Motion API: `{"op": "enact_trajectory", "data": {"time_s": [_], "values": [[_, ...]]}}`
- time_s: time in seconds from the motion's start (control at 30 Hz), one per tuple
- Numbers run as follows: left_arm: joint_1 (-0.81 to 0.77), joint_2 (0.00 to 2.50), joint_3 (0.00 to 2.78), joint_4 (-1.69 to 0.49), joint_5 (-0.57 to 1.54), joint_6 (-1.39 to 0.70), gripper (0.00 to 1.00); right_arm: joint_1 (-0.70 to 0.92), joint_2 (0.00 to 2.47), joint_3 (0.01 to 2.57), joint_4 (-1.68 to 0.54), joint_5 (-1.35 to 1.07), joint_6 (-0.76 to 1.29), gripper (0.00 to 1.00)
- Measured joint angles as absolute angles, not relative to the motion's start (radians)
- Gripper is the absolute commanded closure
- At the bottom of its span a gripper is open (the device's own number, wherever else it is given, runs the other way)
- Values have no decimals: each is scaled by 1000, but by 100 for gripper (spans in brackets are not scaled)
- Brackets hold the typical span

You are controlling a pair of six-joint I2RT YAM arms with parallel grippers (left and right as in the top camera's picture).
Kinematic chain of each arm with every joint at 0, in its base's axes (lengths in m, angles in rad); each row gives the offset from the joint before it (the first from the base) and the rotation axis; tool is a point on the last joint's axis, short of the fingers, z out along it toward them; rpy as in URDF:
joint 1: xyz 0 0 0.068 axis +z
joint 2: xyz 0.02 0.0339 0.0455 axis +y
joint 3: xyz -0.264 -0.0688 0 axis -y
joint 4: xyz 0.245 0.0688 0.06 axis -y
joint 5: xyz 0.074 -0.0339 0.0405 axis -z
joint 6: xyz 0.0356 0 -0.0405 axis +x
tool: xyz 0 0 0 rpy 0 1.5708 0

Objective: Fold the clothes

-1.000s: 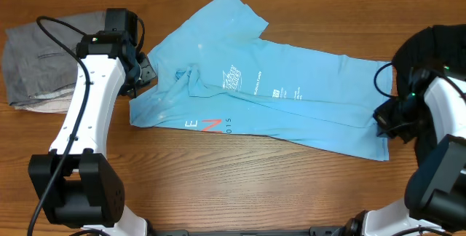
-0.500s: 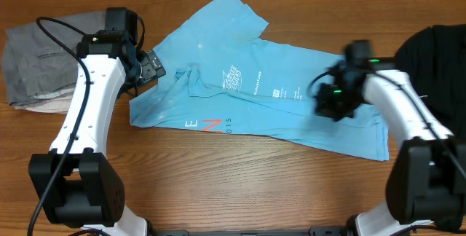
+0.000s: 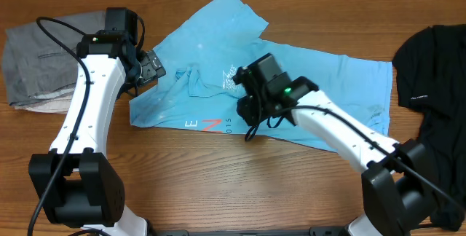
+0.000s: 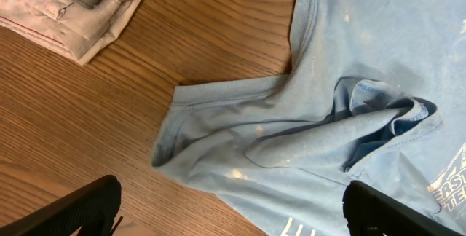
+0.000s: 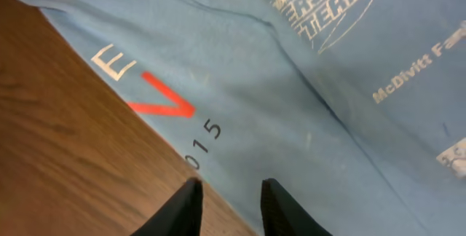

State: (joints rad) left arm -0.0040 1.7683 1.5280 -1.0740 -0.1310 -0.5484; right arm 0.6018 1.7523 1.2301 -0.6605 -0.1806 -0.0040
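- A light blue T-shirt (image 3: 320,90) lay across the middle of the wooden table (image 3: 218,185), rumpled and running on a slant from the left side towards the right.
- One sleeve pointed up towards the far edge, and the cloth was bunched into a small ridge near the collar.
- White print showed on the chest. Close to the near hem there was a white letter, a coral one and some small digits.
- The left fingers (image 3: 151,68) hung well above the shirt's left end, spread as wide as they would go, with nothing between them.
- From the left wrist I could see a sleeve hem and the puckered collar below, and bare wood beside them.
- The right fingers (image 5: 188,203) were over the near edge of the shirt, by the coral letter, parted only a little and gripping nothing.
- A folded grey garment (image 3: 36,61) sat at the far left of the table, apart from the shirt.
- A black garment (image 3: 429,68) lay heaped at the right edge.
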Motion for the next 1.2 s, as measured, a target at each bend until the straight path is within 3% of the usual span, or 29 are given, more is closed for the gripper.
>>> {"op": "enact_trajectory", "data": {"time_s": [0.37, 1.0, 1.1, 1.2], "values": [[-4, 1768, 1528, -1074, -131, -548, 0, 626, 1901, 1229, -566, 8, -114, 76], [-4, 1768, 1528, -1074, -131, -548, 0, 530, 1953, 1228, -532, 30, -131, 79], [-4, 1769, 1528, -1074, -131, -548, 0, 506, 1953, 1228, -525, 30, -131, 78], [-4, 1769, 1528, -1074, -131, -548, 0, 488, 1953, 1228, -517, 30, -126, 68]]}}
